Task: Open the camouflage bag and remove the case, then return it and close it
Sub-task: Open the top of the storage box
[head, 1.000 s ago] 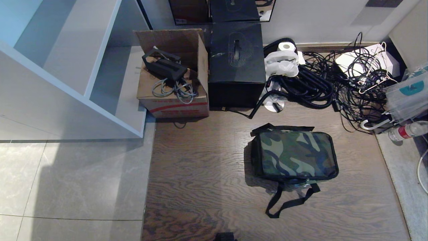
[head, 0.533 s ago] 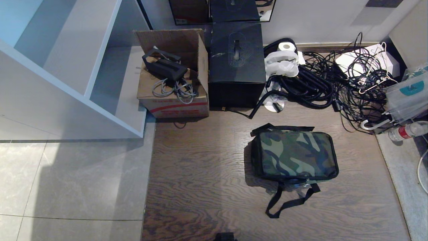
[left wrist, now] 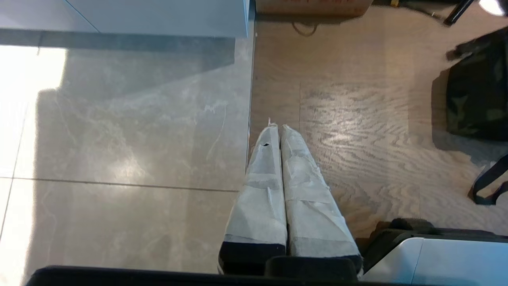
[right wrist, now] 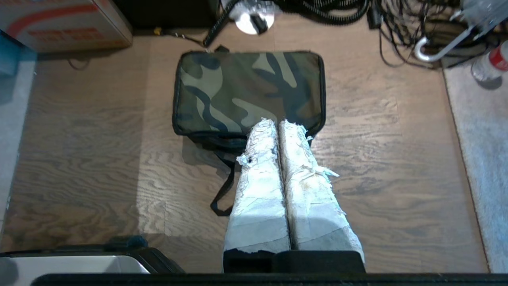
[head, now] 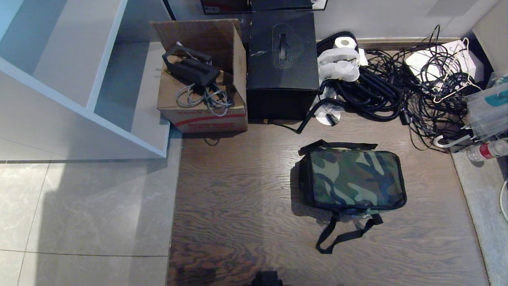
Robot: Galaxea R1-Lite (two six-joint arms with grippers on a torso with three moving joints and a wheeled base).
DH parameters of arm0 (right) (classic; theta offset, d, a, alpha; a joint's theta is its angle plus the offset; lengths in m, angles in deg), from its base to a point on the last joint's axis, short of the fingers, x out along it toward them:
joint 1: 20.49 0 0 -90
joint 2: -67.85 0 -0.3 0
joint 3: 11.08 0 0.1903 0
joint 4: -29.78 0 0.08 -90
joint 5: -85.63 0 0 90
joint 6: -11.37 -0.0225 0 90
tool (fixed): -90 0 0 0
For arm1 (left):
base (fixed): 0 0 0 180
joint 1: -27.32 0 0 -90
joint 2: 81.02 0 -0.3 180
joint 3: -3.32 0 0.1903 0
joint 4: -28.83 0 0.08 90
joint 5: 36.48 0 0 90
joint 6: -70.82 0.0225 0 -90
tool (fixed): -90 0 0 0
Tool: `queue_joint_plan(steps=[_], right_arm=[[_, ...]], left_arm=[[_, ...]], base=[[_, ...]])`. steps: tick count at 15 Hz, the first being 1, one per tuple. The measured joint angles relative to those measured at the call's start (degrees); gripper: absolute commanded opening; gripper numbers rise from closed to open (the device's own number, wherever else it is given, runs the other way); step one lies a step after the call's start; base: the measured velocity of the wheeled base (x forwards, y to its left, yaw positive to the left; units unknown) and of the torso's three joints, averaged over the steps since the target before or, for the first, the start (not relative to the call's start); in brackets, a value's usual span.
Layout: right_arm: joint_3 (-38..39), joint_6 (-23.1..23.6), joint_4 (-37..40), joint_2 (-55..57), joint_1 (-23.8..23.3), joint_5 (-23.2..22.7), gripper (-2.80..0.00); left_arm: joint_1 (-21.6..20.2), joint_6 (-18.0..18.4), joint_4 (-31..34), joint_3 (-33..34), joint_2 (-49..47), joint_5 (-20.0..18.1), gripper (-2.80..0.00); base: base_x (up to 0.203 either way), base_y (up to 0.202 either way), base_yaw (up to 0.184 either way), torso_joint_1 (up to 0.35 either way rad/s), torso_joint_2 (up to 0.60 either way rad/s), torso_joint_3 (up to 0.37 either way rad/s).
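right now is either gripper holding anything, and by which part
Nothing is held. The left gripper and right gripper are both shut on nothing, above the floor; the camouflage bag lies zipped and untouched.

We see bright light glaring off the grey floor tiles (left wrist: 119,131) in the left wrist view, with a hard-edged shelf shadow across them. The camouflage bag (head: 353,179) casts a dark shadow leftward onto the sharply rendered wooden floor (head: 238,206).
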Motion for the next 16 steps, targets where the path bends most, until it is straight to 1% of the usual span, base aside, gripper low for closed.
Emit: queue_joint_plan(steps=[10, 16], right_arm=[[0.0, 0.0, 0.0, 0.0, 0.1, 0.0, -2.8], [0.0, 0.0, 0.0, 0.0, 0.1, 0.0, -2.8]], left_arm=[[0.0, 0.0, 0.0, 0.0, 0.0, 0.0, -2.8], [0.0, 0.0, 0.0, 0.0, 0.0, 0.0, -2.8]], base=[[0.0, 0.0, 0.0, 0.004, 0.0, -0.196], [0.0, 0.0, 0.0, 0.002, 0.0, -0.037]])
